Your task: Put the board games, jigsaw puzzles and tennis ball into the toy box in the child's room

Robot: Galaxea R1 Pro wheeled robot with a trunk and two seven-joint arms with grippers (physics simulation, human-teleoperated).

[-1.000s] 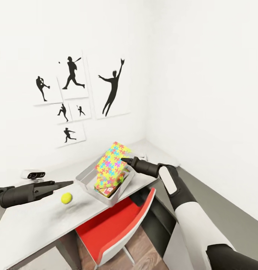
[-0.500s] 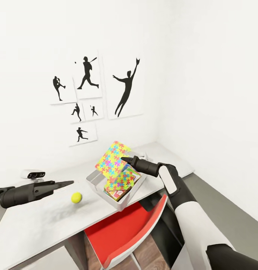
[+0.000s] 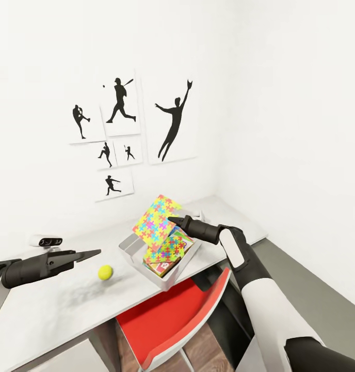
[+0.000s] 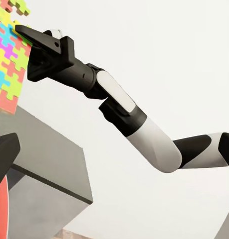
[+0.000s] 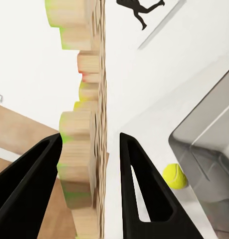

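**Jigsaw puzzle held tilted over the toy box**

Head view: the right gripper (image 3: 173,221) is at the edge of a jigsaw puzzle (image 3: 156,221), which stands tilted above the far side of the light grey toy box (image 3: 130,252) on the desk (image 3: 53,305). Inside the box a second jigsaw puzzle (image 3: 170,247) lies on top of a printed board game (image 3: 159,266) whose red corner shows beneath it. The tennis ball (image 3: 105,272) rests on the desk just beside the box, between it and the left gripper (image 3: 92,253), which hovers over the desk near the ball with its fingers wide open on nothing. A red chair (image 3: 167,315) sits under the desk edge, and black silhouette sports pictures (image 3: 172,121) hang on the white wall.

Left wrist view: the right gripper (image 4: 22,32) meets the coloured puzzle slab (image 4: 8,64) at its edge, with a grey block below.

Right wrist view: the slab's (image 5: 84,124) uneven wooden edge stands between the two black fingers (image 5: 139,184); one finger touches it, while a gap shows beside the other. The tennis ball (image 5: 174,176) lies on the desk beside the toy box wall (image 5: 209,144).
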